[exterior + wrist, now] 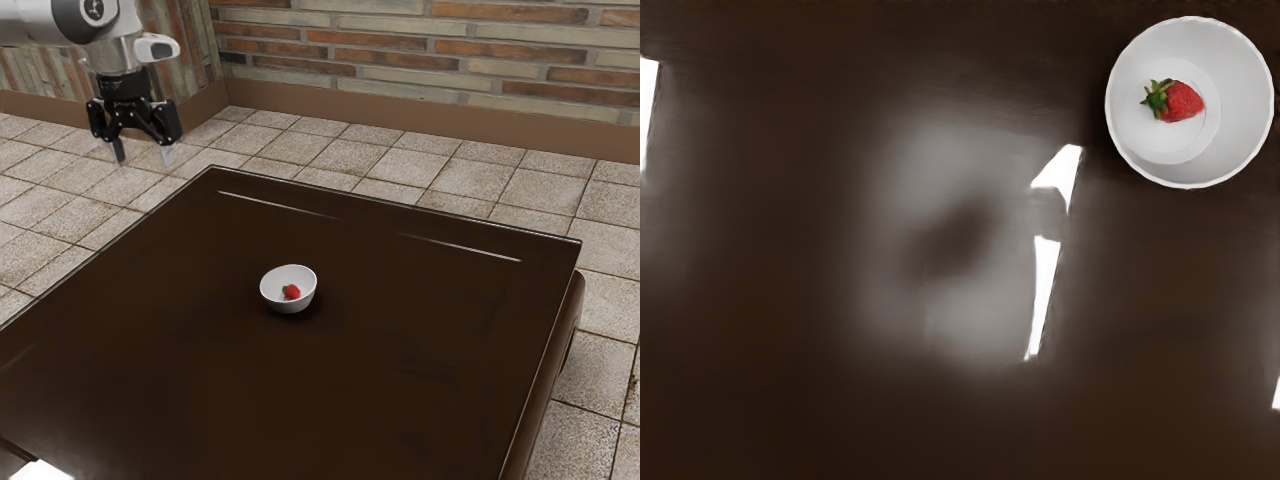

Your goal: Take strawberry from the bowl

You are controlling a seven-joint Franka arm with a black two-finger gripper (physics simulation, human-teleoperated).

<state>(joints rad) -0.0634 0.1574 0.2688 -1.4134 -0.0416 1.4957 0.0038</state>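
My black gripper [143, 157] is raised at the upper left of the exterior view, its two fingers spread apart with nothing between them. Well away from it, on the dark table, stands a small white bowl [271, 291]. The red strawberry [292, 292] lies inside the bowl. In the wrist view the bowl [1243, 105] appears from above, upright, and the strawberry [1181, 101] with its green leaves rests on the bowl's floor, touching no finger.
The dark, glossy tabletop [200, 350] carries bright reflections, also on the table [790, 400] below my hand. Beyond its edges are a tiled floor [400, 165] and a brick wall [420, 50].
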